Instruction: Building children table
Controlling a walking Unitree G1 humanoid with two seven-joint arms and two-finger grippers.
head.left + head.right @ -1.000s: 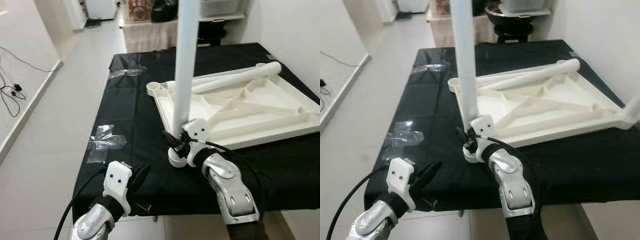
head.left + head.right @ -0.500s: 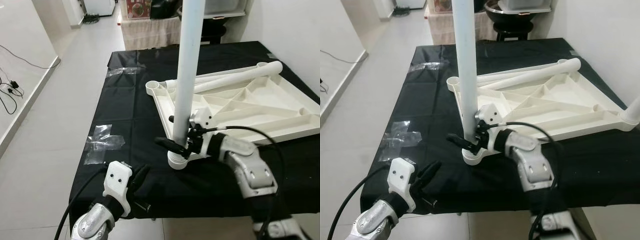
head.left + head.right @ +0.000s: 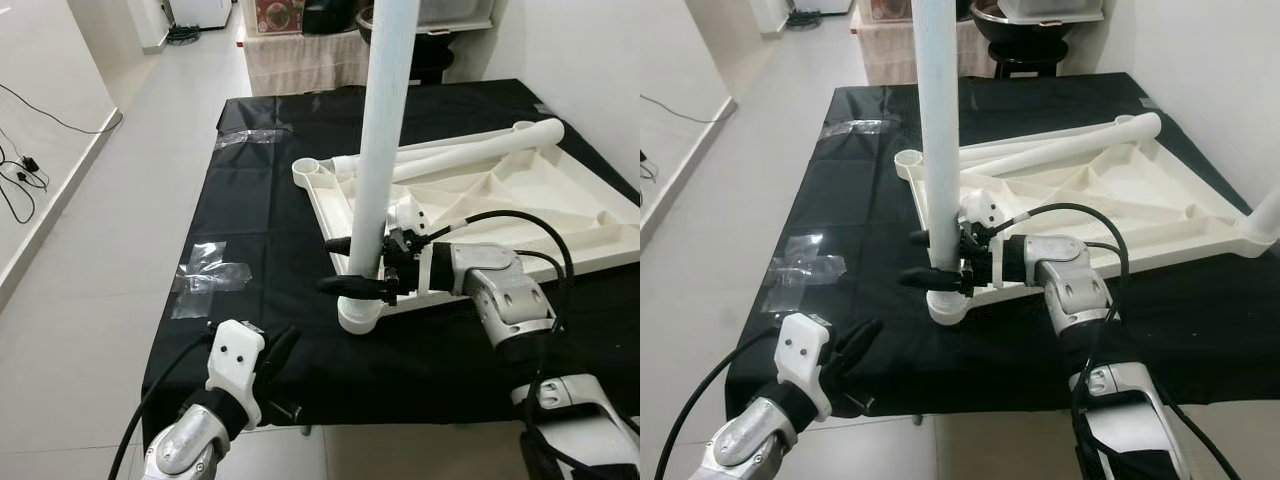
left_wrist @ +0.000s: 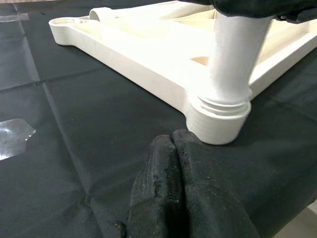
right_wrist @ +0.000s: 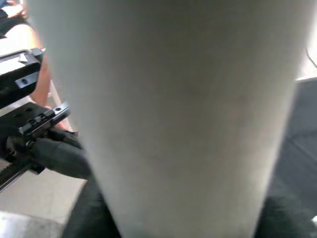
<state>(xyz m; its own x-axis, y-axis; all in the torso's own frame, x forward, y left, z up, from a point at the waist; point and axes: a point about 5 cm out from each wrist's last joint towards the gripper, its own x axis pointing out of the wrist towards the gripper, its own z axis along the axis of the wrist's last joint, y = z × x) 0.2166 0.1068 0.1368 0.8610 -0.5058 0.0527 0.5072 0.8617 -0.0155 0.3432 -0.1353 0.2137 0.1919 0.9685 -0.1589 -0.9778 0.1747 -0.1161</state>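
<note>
Open black cloth (image 3: 255,215) left of upright leg (image 3: 380,170); tape (image 3: 208,268) there.

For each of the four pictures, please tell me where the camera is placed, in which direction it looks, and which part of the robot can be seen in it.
Left eye view: on the head, facing forward and down at the upturned white tabletop on black cloth; both arms show.
Right eye view: same head, same scene; right gripper straddles the upright white leg.
Left wrist view: along the left gripper, fingers together, toward the threaded corner socket.
Right wrist view: pressed close to the leg, looking across it.
Shared: the eye views and left wrist view all show the leg standing in that socket.
</note>
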